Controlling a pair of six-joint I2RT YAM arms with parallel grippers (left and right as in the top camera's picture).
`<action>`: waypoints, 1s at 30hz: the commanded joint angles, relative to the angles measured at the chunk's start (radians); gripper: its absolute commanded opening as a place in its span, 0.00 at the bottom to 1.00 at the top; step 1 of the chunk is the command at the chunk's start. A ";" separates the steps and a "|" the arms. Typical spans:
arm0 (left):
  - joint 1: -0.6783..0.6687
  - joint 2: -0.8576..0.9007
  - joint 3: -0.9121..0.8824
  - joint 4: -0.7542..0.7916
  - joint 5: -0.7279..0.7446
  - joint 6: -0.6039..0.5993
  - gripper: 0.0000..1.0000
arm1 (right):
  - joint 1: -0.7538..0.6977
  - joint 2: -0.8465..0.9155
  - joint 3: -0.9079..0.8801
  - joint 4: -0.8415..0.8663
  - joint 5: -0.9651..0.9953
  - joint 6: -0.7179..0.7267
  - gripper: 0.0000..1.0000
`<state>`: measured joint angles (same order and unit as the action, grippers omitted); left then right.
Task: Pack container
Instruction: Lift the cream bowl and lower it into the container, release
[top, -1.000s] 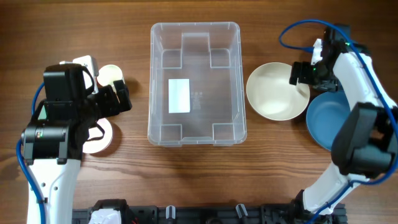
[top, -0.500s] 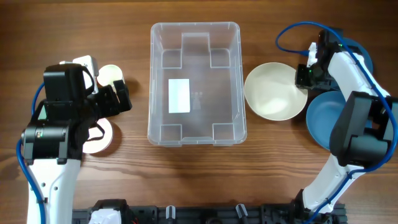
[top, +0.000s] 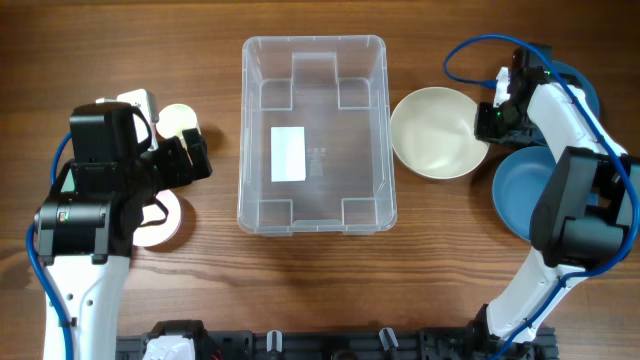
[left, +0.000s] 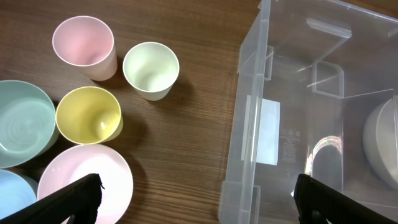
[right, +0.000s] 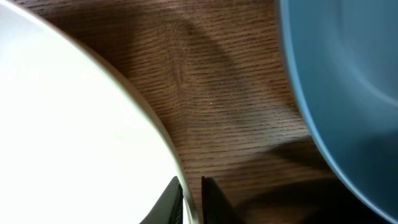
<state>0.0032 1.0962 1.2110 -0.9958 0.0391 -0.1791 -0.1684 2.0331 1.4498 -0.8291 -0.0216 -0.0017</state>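
Container (top: 330, 190) sits centre frame in the overhead view, empty, with its long axis running top to bottom.

Right gripper (top: 485, 121) is at upper right, clenched on the right-hand rim of the cream bowl (top: 432, 147). The right wrist view shows the rim pinched between both fingers. The container lies straight left of that pincer. The bowl's left edge is just beside the container's right wall.

Left gripper (top: 192, 160) is just beside the container's left wall, nearer it than the right one, released and empty.

The bowl is resting on the table (top: 310, 290).

Hard to make out:
- The right wrist view cuts the fingers off.
- The right arm covers part of the blue bowl (top: 522, 195).
- In the overhead view the left arm hides most of the cups (left: 84, 46).
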 joint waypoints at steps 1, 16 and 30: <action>0.006 0.003 0.019 -0.002 0.008 -0.010 1.00 | -0.003 0.034 0.008 0.000 0.003 0.005 0.08; 0.006 0.004 0.019 -0.001 0.008 -0.009 1.00 | -0.003 -0.147 0.094 -0.040 0.005 0.080 0.04; 0.006 0.004 0.019 0.000 0.008 -0.009 1.00 | 0.365 -0.514 0.248 -0.065 0.008 0.030 0.04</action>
<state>0.0032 1.0962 1.2110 -0.9955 0.0391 -0.1791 0.0586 1.5105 1.6814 -0.8940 -0.0010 0.0639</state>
